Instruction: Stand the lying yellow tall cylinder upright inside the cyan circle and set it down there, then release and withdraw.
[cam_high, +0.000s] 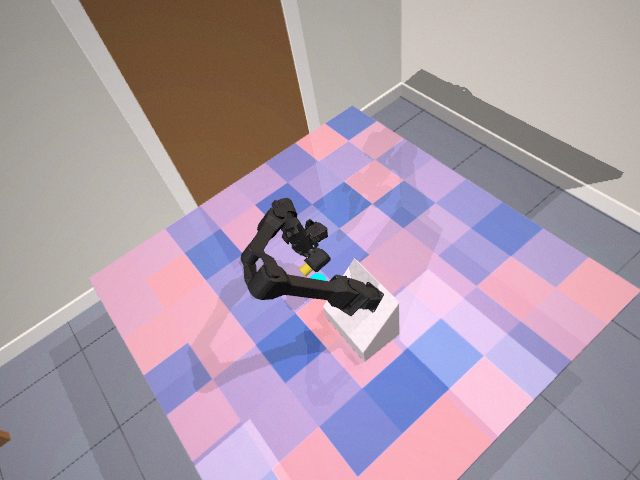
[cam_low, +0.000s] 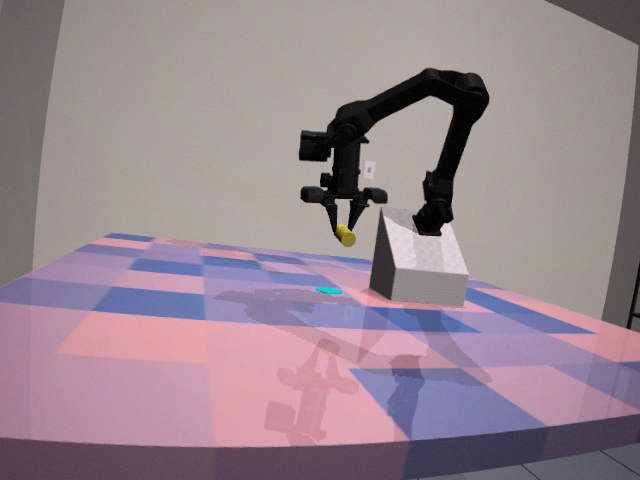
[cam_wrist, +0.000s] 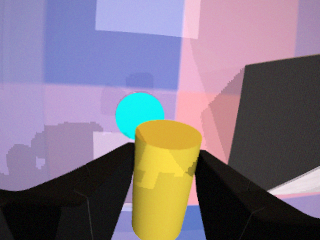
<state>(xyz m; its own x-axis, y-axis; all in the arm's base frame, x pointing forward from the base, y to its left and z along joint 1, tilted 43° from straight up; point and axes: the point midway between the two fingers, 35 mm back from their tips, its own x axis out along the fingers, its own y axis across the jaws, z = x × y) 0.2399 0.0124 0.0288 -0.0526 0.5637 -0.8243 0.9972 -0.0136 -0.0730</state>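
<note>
Black throughout, the arm (cam_low: 454, 134) rises from a sloped white block (cam_low: 423, 263) on the checkered mat (cam_low: 155, 330), bends at a high elbow, and reaches forward and down so that the wrist section hangs vertically. The gripper (cam_low: 343, 225) points straight down toward the mat, well above its surface. In the top view the upper link runs back from the block, folds at the elbow, and returns toward the block, which places the gripper (cam_high: 311, 262) near the block's back corner.

The fingers are partly closed and clamp the yellow tall cylinder (cam_low: 345, 235) across its side. The cylinder is carried in the air, lying roughly horizontal, with one round end face turned toward the exterior camera. In the wrist view the cylinder (cam_wrist: 163, 180) extends forward between the two dark fingers, and its far end face is visible.

The cyan circle (cam_low: 329, 290) lies flat on the mat, just beside the base of the white block. It is below the gripper and offset slightly toward the exterior camera. In the wrist view the circle (cam_wrist: 136, 114) appears just beyond the cylinder's far end, partly covered by it. In the top view the circle (cam_high: 318, 276) shows just beside the cylinder (cam_high: 306, 269), partly hidden by the arm's upper link.
</note>
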